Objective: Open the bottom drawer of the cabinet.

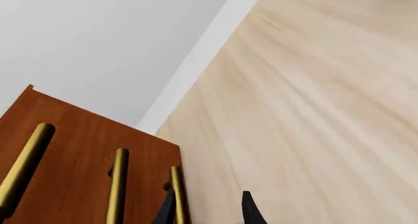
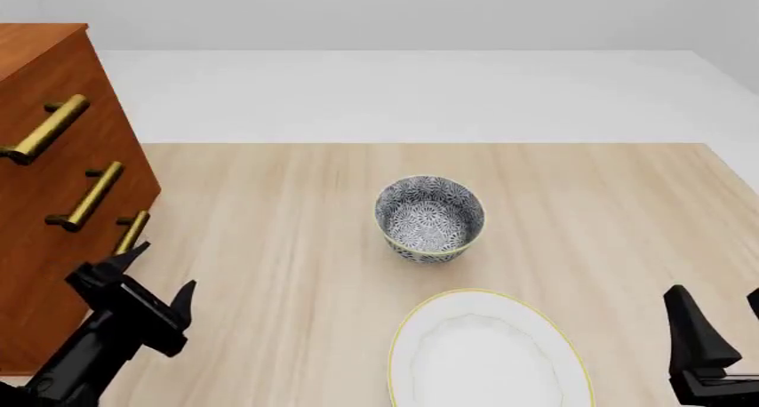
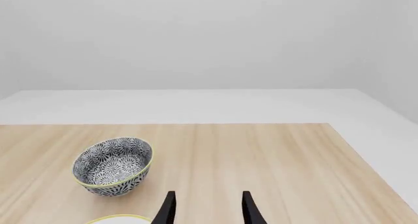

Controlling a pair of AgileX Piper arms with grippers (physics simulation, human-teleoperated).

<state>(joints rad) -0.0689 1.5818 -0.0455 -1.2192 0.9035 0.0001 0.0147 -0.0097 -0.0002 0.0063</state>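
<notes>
The cabinet (image 2: 53,185) stands at the table's (image 2: 297,229) left edge, and the bottom drawer (image 2: 101,274) is its lowest front, shut flush as far as I can see, with its brass handle (image 2: 131,232) just beside the left gripper (image 2: 152,278). That claw has its fingers spread apart and holds nothing; in the left wrist view one fingertip (image 1: 168,209) sits right against the lowest brass bar (image 1: 177,194) while the other hangs out over bare wood. My worry is that if it closes from here, the bar isn't properly between the jaws, so it could pinch air or glance off the rod. A pull at an angle might also drag the whole cabinet instead of sliding the drawer. The middle handle (image 2: 89,196) is near enough to be grabbed by mistake. The right gripper (image 2: 712,336) waits open, well apart, to the right of the patterned bowl (image 2: 429,218) and white plate (image 2: 486,354).
</notes>
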